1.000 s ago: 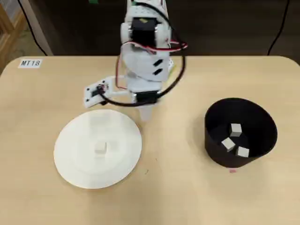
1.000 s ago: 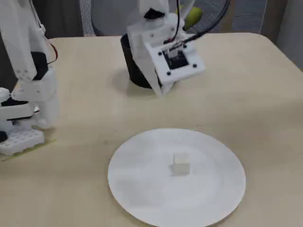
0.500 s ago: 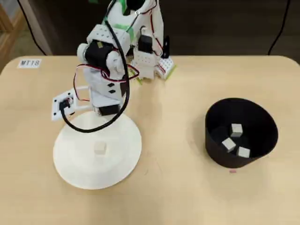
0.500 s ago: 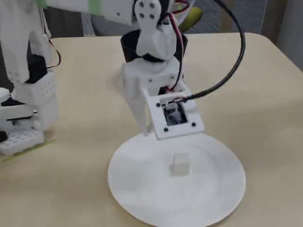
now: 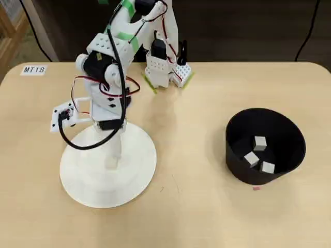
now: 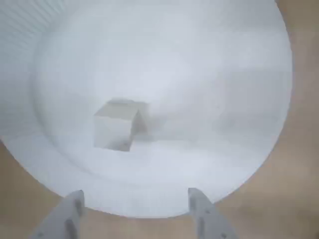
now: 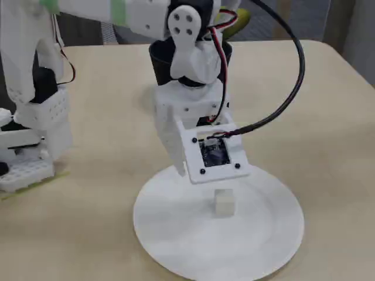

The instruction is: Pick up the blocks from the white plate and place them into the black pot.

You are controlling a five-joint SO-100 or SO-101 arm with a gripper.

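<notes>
light wooden table (image 5: 196, 155) with rounded corners, dark background behind its far edge in the overhead view; a small label (image 5: 34, 70) reading "mt18" sits at the far left corner there.

near to far in the wrist view: the jaws (image 6: 134, 211) stand released, both fingertips visible at the bottom edge with a clear gap between them, hovering above the near rim of the white plate (image 6: 234, 74). one block (image 6: 115, 125) lies on the plate just beyond the fingertips, untouched, slightly left of the centre line between them.

fixed view: the same block (image 7: 224, 203) rests near the plate's middle, directly below the wrist camera housing (image 7: 212, 153).

overhead view: the arm (image 5: 106, 88) covers the plate's upper part. the black pot (image 5: 243, 168) stands well apart to the right and holds three blocks (image 5: 259, 143), close together on its floor.
</notes>
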